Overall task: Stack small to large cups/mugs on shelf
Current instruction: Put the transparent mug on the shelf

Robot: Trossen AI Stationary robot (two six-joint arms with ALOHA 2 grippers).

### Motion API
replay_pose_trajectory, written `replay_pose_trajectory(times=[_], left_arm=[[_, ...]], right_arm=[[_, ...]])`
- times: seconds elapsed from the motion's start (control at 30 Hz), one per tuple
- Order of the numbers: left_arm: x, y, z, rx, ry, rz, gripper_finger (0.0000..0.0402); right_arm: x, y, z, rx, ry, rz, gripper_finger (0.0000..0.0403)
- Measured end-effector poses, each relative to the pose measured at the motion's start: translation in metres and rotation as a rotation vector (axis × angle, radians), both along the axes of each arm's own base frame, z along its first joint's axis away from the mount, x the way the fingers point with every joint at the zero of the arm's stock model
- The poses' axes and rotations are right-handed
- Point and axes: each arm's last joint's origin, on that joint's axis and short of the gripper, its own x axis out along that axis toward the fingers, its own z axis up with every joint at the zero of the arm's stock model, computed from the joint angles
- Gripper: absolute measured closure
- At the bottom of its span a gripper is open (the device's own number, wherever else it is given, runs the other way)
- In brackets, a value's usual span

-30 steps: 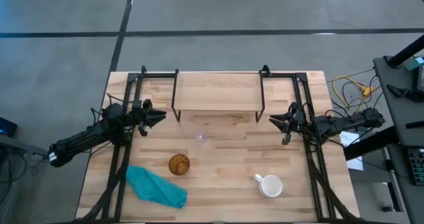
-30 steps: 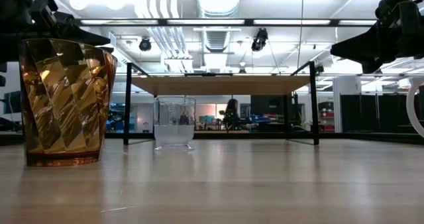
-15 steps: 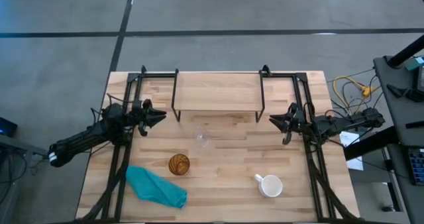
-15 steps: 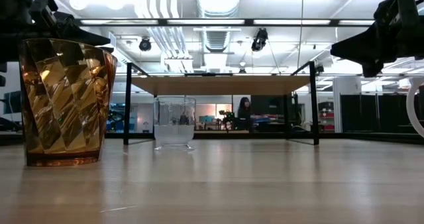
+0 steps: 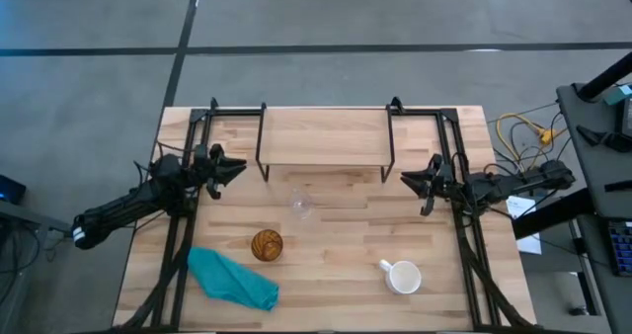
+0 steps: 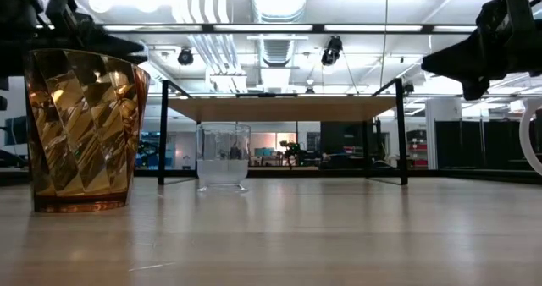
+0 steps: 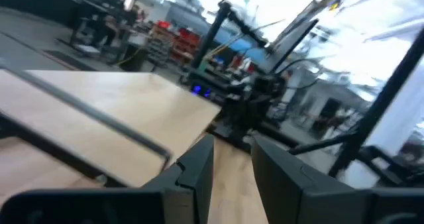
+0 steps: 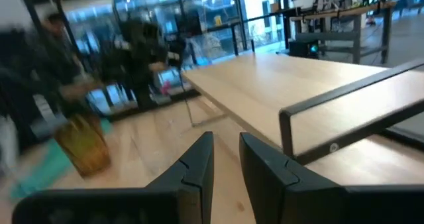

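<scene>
The shelf (image 5: pixel 324 136) stands on thin black legs at the table's far middle; it also shows in the low view (image 6: pixel 279 109). The tiny clear glass cup (image 5: pixel 301 206) stands on the table just in front of it. The amber patterned cup (image 5: pixel 267 244) stands nearer, left of centre, close in the low view (image 6: pixel 82 134). The white mug (image 5: pixel 403 276) stands near the front right. My left gripper (image 5: pixel 237 168) hovers left of the shelf and my right gripper (image 5: pixel 407 181) right of it. Both are empty, fingers nearly together.
A crumpled teal cloth (image 5: pixel 232 278) lies near the table's front left corner, beside the amber cup. Black frame rails (image 5: pixel 183 225) run along the table's left and right sides. Bare tabletop lies between the cups and the mug.
My left gripper has shifted slightly toward the table's far edge and up. The cups, the mug and my right gripper stand as before.
</scene>
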Motion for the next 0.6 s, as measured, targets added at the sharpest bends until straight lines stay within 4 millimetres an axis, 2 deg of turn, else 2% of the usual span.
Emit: replay_pose_trajectory(times=[0.07,0.2,0.33,0.47,0.6], left_arm=[[-0.001,-0.002,0.006,0.004,-0.004,-0.052,0.0313],[-0.005,-0.008,0.034,0.106,-0.064,-0.152,0.0313],[-0.01,-0.01,0.06,0.169,-0.058,-0.148,0.0313],[-0.011,-0.012,0.074,0.14,0.178,-0.21,0.0313],[-0.006,-0.009,0.09,0.108,0.377,-0.245,0.0313]], right_arm=[[0.002,0.0,0.005,0.061,-0.068,0.002,0.0335],[0.006,0.001,0.013,0.091,-0.146,0.0,0.0335],[0.015,0.004,0.017,0.117,-0.124,-0.005,0.0335],[0.031,0.008,0.037,0.088,-0.03,-0.008,0.0335],[0.056,0.015,0.067,0.054,0.075,-0.01,0.0335]])
